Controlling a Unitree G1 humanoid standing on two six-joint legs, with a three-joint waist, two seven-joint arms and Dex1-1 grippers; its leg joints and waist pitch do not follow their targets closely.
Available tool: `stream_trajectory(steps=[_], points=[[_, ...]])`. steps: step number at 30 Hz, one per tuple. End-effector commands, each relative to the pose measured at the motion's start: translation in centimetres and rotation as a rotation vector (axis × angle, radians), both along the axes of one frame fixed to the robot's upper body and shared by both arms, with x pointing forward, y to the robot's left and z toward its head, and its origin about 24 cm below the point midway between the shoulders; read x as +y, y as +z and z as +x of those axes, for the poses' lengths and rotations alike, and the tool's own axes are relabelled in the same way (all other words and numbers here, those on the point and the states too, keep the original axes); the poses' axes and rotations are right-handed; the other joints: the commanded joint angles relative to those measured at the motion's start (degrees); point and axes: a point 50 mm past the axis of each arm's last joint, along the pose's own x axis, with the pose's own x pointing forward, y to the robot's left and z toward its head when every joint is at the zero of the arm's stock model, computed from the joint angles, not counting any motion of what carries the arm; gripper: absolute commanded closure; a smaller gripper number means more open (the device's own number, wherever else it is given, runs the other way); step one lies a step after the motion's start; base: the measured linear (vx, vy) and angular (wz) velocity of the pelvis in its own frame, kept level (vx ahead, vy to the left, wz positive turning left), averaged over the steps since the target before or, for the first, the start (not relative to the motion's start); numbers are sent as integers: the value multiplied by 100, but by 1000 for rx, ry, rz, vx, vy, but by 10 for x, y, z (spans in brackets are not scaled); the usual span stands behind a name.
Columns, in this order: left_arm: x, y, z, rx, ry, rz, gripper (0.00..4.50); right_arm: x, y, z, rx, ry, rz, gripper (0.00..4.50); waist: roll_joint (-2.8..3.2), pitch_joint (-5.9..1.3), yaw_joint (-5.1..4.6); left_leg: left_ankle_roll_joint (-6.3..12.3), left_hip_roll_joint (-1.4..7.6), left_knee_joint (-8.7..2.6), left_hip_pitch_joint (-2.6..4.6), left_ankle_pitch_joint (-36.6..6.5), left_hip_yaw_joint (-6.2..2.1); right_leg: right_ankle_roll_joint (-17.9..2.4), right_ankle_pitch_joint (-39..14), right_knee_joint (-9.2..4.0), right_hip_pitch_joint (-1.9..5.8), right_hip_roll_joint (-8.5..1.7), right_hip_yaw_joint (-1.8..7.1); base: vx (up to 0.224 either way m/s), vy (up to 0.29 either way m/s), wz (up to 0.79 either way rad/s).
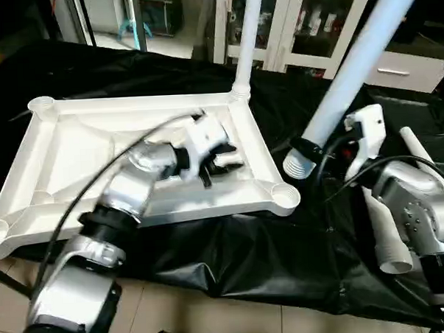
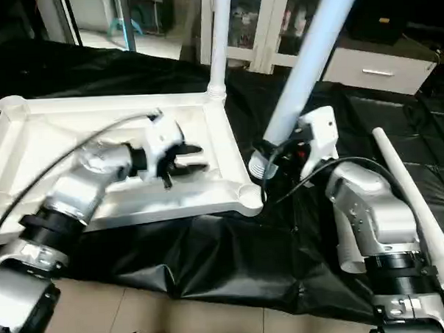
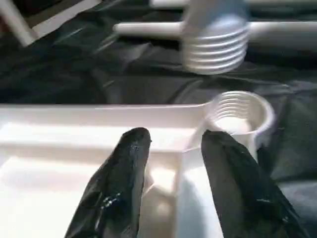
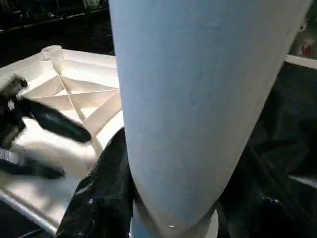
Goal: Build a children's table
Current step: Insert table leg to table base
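The white tabletop (image 1: 74, 151) lies underside up on black cloth. One leg (image 1: 247, 33) stands upright in its far right corner socket. My right gripper (image 1: 309, 144) is shut on a second leg (image 1: 357, 65), which is tilted, its threaded end (image 1: 299, 165) hanging just above and beside the near right corner socket (image 1: 285, 196). My left gripper (image 1: 225, 157) hovers open over the tabletop's right side, its fingers (image 3: 124, 173) apart near the rim by that socket (image 3: 240, 111), holding nothing.
Two loose legs (image 2: 411, 195) (image 1: 387, 233) lie on the black cloth (image 1: 233, 262) to the right, by my right forearm. A black cable (image 1: 97, 179) loops over my left arm. White cabinets (image 1: 311, 22) stand behind; tiled floor (image 1: 177, 316) runs along the front.
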Motion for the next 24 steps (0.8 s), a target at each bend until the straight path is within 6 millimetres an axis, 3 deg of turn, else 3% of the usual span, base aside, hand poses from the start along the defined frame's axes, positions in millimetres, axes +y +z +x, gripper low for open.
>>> stream_trajectory(steps=[1, 6, 11, 17, 24], points=[[-11, -14, -7, 34, -63, 32, 211, -5, 4, -4, -6, -10, 11, 264, 80, -454, -22, 178, 226, -386, 96, -680, -86, -1408, -167, -386, 374, -325, 278, 0, 0, 0], [-18, -23, -12, 115, -123, 32, 209, 0, 1, -10, 11, 14, 17, 264, 53, -460, -66, 146, 217, -388, 65, -659, -105, -1361, -224, -390, 399, -327, 273, 0, 0, 0], [-11, -32, -14, 137, -157, 94, 209, 1, -5, -14, 26, 19, 6, 264, 84, -455, -86, 194, 224, -385, 87, -704, -95, -1410, -253, -396, 370, -316, 274, 0, 0, 0], [1, -40, -7, 129, -70, 156, 209, 2, -2, -16, 29, 34, -3, 264, 106, -459, -67, 183, 238, -393, 103, -724, -104, -1414, -230, -395, 372, -324, 270, 0, 0, 0], [4, -46, -8, 177, -53, 178, 276, 3, -5, -16, 39, 44, -18, 264, 86, -437, -67, 102, 235, -408, 104, -924, -102, -1336, -685, -445, 360, -339, 274, 0, 0, 0]])
